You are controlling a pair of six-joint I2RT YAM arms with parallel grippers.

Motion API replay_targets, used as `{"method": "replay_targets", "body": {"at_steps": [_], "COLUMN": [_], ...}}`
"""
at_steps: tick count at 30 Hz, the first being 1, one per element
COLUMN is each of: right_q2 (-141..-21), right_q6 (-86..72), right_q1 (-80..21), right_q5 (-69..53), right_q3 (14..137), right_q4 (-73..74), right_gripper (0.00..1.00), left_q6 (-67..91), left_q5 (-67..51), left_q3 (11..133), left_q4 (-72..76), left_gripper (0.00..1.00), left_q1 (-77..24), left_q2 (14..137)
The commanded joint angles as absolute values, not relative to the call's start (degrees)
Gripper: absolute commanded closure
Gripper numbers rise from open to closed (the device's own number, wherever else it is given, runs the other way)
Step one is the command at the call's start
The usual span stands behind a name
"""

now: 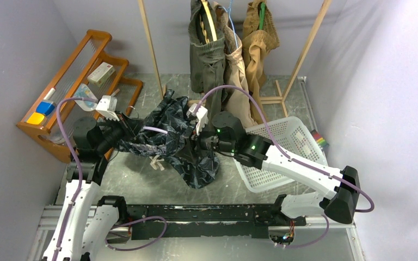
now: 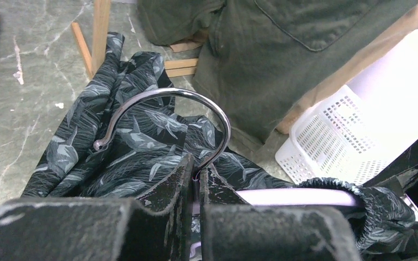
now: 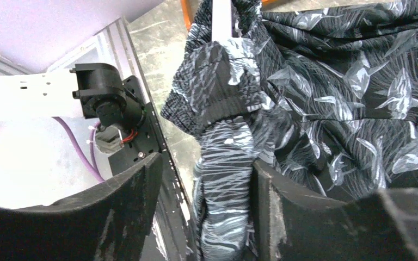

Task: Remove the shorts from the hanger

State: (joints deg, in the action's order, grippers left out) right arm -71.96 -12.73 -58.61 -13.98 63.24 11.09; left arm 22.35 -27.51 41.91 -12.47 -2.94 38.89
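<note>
The dark navy shorts [image 1: 166, 136] with a pale leafy print hang between my two grippers on a pale hanger [image 2: 294, 197]. My left gripper [image 2: 198, 163] is shut on the hanger's neck, just under its metal hook [image 2: 168, 95]. In the top view the left gripper [image 1: 132, 126] sits at the shorts' left side. My right gripper [image 3: 206, 166] is open, with the bunched waistband of the shorts [image 3: 223, 163] running between its fingers and lying against the right one. From above, that right gripper [image 1: 191, 142] is at the garment's right side. The hanger bar [image 3: 220, 19] pokes into the waistband.
Olive green shorts [image 1: 207, 49], beige shorts [image 1: 237, 65] and tan-brown shorts [image 1: 258, 38] hang on a wooden rack at the back. A white basket [image 1: 288, 147] stands at the right. A wooden shelf [image 1: 76, 81] leans by the left wall.
</note>
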Motion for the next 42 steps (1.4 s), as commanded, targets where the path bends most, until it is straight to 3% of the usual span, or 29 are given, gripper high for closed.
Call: {"method": "replay_targets", "body": {"at_steps": [1, 5, 10, 15, 18, 27, 28, 31, 33, 37, 42], "right_q2": [-71.4, -70.2, -70.8, -73.1, -74.0, -76.8, -77.2, -78.1, -78.5, -78.1, -81.3], "right_q6": [-12.3, -12.3, -11.1, -12.0, -12.2, -9.5, -9.4, -8.9, -8.6, -7.7, -8.9], "right_q1": [-58.7, -58.8, -58.7, -58.9, -58.8, -58.9, -59.0, -59.0, -59.0, -59.0, -59.1], "right_q5": [-12.8, -7.4, -2.5, -6.0, -8.9, -10.8, -11.4, -10.2, -7.7, -6.8, -9.1], "right_q3": [65.2, 65.8, 67.6, 69.7, 69.6, 71.4, 71.5, 72.5, 73.9, 73.8, 74.9], "right_q4": [12.3, 13.1, 15.4, 14.7, 13.2, 15.6, 15.3, 16.0, 16.9, 15.1, 13.7], "right_gripper": [0.35, 0.24, 0.20, 0.20, 0.28, 0.72, 0.71, 0.47, 0.38, 0.30, 0.29], "left_q6": [22.6, 21.6, 21.6, 17.8, 17.2, 16.7, 16.8, 16.5, 16.2, 15.6, 15.2], "left_q5": [-23.8, -22.0, -24.5, -25.4, -25.4, -25.8, -25.8, -26.0, -25.7, -25.7, -25.2], "left_q3": [43.1, 44.3, 45.2, 47.5, 48.0, 48.9, 49.0, 49.2, 49.3, 49.8, 49.1], "left_q4": [-12.4, -14.1, -14.3, -18.0, -18.7, -19.9, -20.0, -20.1, -20.4, -21.2, -21.5], "left_gripper": [0.93, 0.93, 0.93, 0.93, 0.93, 0.93, 0.93, 0.93, 0.93, 0.93, 0.93], "left_q1": [-2.9, -2.9, -2.9, -2.9, -2.9, -2.9, -2.9, -2.9, -2.9, -2.9, -2.9], "left_q2": [36.8, 35.9, 36.6, 38.5, 38.2, 39.2, 39.3, 39.7, 39.9, 40.7, 40.3]}}
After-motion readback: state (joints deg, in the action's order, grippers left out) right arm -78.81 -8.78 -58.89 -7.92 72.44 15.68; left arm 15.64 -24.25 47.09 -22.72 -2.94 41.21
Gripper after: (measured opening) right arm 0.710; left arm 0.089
